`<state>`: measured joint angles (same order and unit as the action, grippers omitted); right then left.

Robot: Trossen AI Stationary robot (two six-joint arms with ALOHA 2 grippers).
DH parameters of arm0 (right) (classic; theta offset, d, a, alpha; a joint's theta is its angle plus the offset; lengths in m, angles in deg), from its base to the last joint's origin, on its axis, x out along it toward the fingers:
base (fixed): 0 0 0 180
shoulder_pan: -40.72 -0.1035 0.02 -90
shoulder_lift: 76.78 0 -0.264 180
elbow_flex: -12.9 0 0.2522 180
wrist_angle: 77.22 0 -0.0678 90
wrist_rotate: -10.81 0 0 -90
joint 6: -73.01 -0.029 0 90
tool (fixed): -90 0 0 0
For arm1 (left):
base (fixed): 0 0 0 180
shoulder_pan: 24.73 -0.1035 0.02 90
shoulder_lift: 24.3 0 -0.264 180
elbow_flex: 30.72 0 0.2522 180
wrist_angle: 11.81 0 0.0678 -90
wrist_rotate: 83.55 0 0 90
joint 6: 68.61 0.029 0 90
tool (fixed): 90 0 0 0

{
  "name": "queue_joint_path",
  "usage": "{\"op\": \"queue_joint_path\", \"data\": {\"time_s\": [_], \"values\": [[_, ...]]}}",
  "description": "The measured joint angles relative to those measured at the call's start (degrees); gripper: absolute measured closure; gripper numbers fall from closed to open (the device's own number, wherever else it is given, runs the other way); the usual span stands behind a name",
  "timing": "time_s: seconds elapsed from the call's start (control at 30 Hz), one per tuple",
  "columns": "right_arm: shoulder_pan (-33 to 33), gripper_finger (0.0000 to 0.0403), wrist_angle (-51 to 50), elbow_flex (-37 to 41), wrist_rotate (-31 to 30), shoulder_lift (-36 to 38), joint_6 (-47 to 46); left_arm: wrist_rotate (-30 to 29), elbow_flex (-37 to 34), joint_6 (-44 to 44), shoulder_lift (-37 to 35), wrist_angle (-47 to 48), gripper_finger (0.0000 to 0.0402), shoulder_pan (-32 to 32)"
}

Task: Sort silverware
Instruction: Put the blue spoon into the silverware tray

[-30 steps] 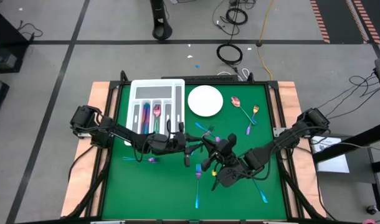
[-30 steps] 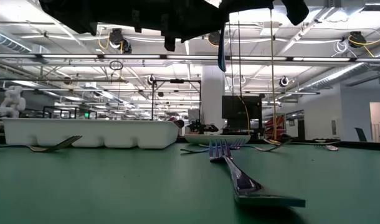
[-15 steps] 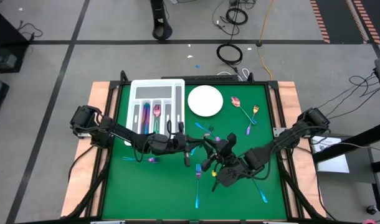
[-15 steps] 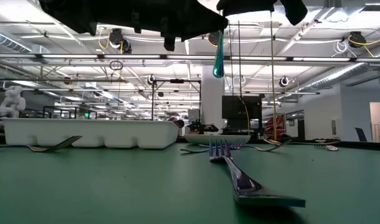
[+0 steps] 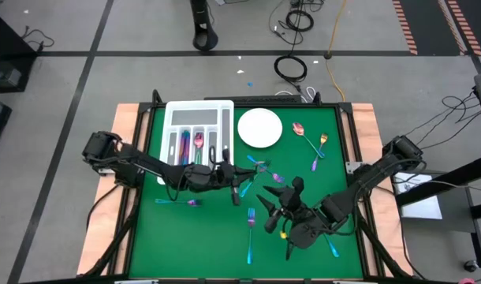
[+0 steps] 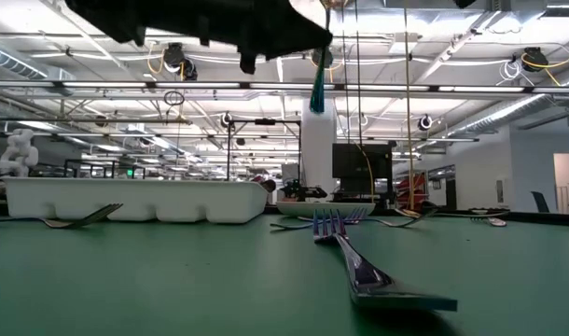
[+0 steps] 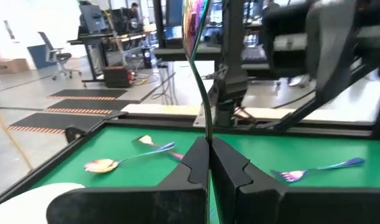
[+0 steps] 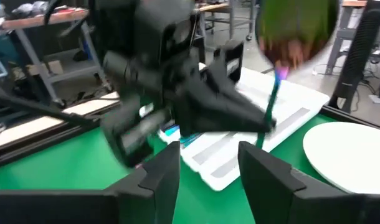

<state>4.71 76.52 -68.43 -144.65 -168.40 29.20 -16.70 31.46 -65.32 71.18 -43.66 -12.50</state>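
A spoon [image 7: 201,93] is pinched upright in the closed left gripper [image 5: 237,189], lifted mid-tabletop for carrying to the tray [image 5: 195,118]. The right gripper [image 5: 276,211] is spread, empty, just right. Remaining silverware lies scattered.

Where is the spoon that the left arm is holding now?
The spoon is gripped upright in the left gripper, raised above the green table near its middle in the high view, just right of the white tray.

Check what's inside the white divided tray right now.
The white divided tray holds iridescent silverware in its left slots, including a pink spoon. Its near end is hidden by the left gripper.
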Motion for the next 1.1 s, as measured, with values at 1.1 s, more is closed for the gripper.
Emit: {"op": "queue_joint_path", "data": {"time_s": [1.1], "values": [[-5.16,0.0252,-37.38,-0.02,5.59,8.45,-6.77,-0.72,0.0,-47.96,-36.04,73.9,0.04,-13.46]]}}
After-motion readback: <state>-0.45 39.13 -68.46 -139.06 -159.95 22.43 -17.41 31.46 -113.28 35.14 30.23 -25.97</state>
